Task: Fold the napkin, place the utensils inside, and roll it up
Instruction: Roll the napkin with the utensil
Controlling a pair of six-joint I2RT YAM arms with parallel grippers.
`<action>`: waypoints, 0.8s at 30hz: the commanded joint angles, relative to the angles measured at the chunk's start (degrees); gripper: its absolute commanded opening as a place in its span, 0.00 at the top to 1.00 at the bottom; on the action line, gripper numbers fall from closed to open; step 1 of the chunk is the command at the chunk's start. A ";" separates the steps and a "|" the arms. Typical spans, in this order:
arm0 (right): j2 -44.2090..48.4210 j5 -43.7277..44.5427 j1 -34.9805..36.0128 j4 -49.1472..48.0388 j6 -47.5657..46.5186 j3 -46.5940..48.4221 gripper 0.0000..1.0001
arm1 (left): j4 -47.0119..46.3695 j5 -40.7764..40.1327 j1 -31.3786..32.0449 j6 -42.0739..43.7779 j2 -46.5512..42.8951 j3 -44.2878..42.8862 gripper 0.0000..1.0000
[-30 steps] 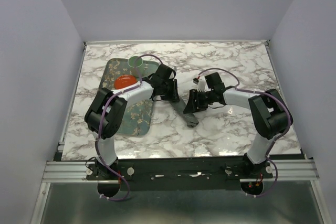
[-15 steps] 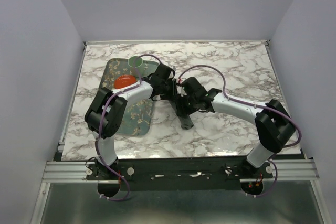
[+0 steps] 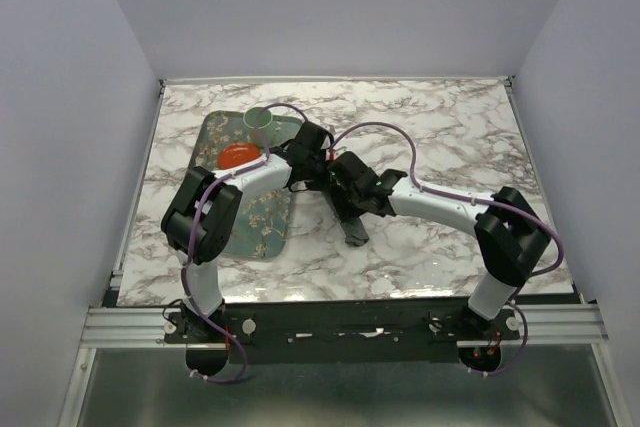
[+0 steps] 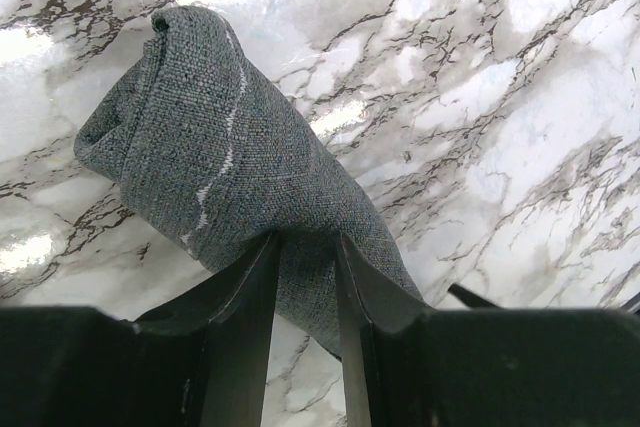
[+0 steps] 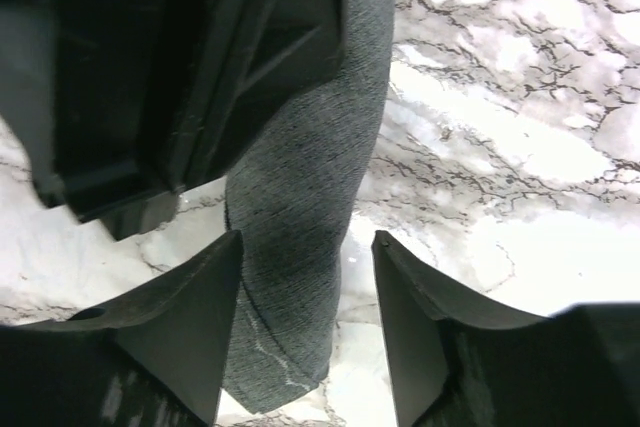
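Grey woven cloth, the napkin (image 4: 230,147) lies rolled into a thick, soft tube on the glossy marble table (image 3: 450,127), just right of the green floral tray (image 3: 255,225). A red dish (image 3: 238,155) and a pale green cup (image 3: 260,119) sit at the tray's far end. The left gripper (image 4: 305,247) pinches the roll between its black fingers. The right gripper (image 5: 305,247) is spread wide astride the roll, crowded against the left gripper's dark body.
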State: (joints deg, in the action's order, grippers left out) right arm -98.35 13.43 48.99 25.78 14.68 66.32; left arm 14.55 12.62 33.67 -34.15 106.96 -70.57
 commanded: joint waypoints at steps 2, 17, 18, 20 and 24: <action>0.26 -1.30 1.19 -0.91 1.67 1.35 0.43 | -1.27 0.47 -0.36 -0.39 0.45 0.69 0.62; -5.36 1.77 2.25 -4.16 1.75 1.00 0.33 | -2.15 1.00 -0.45 -0.92 0.01 1.66 0.62; -5.54 2.30 2.51 -4.25 1.76 0.91 0.33 | -2.07 1.00 -0.45 -0.92 0.01 1.66 0.62; -6.33 3.18 2.86 -4.42 1.76 1.09 0.33 | -2.15 1.09 -0.36 -1.00 0.01 1.92 0.62; -7.30 4.50 3.65 -4.42 2.46 1.00 0.33 | -2.59 1.26 -0.45 -1.27 0.01 2.10 0.62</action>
State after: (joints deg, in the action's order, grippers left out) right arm -103.00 15.11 51.11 22.13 16.45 66.52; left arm 13.30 13.43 33.01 -35.40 106.96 -69.38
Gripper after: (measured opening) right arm 0.670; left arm 0.377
